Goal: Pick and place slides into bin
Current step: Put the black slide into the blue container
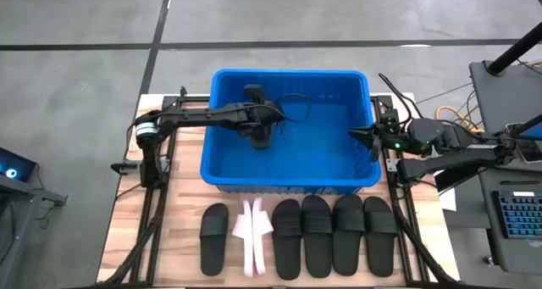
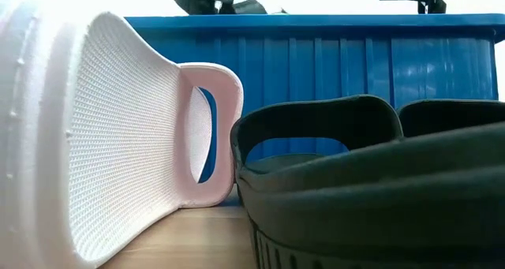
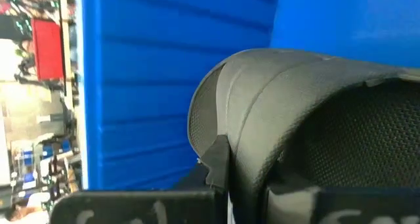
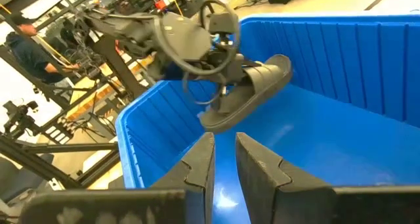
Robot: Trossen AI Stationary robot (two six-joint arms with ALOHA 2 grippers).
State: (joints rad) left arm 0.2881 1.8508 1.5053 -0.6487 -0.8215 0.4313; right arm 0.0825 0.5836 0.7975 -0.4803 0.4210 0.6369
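The big bright blue plastic bin (image 1: 292, 180) with ribbed walls sits in the middle of the high view, on the wooden table (image 1: 186, 221). The left gripper (image 1: 259, 130) reaches in over the bin from the left side of the frame, and its jaws are closed on one flat matte black slide (image 4: 246, 96). In the right wrist view that slide hangs tilted above the blue floor, strap end high toward the upper right and the other end low, not touching the bottom. So the bin floor lies straight below the held slide, and I think the next thing is just to let it drop. The right gripper (image 1: 370, 138) waits at the bin's right rim, its jaws a narrow gap apart with nothing in them. Along the bottom of the high view more slides lie in a row on the table, long ways pointing toward the bin: one black slide (image 1: 214, 238) at the left, the pale pink and white pair (image 1: 252, 236) standing on edge, then four black slides (image 1: 333, 235). Those four are nearer the right arm.
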